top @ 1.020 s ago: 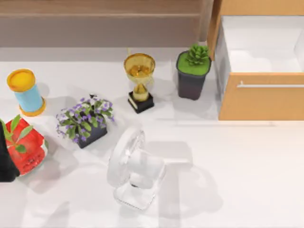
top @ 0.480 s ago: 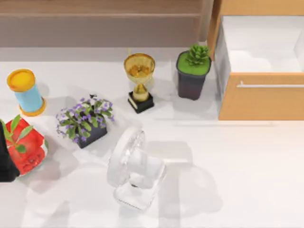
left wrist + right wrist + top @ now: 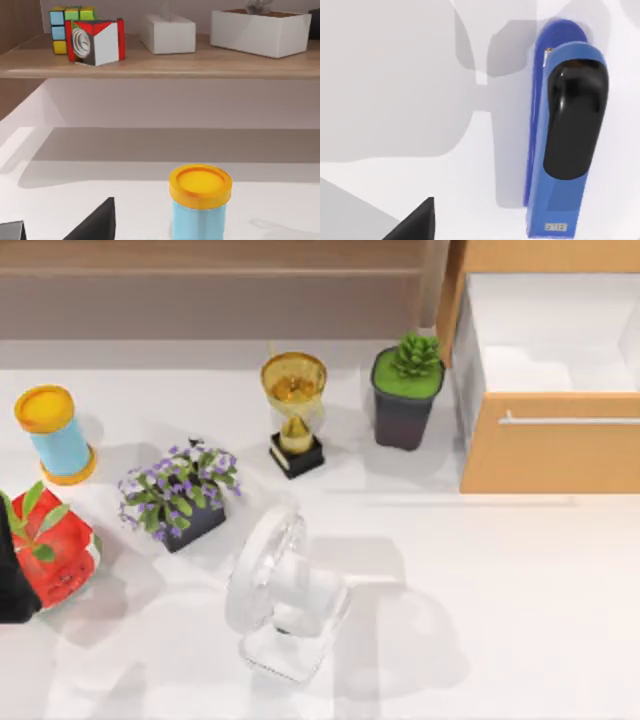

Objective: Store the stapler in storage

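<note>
Nothing on the table has shifted since a second ago. One drawer stands pulled open at the right, white inside, with nothing visible in it. One blue stapler lies flat on the white table under the right wrist camera. Three potted plants, one trophy, one fan. Jaw states: cannot tell.

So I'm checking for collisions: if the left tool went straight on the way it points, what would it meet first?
Probably the blue canister with the yellow lid, just ahead of the left tool's fingertip; depth is unclear, and the shelf lies beyond.
</note>
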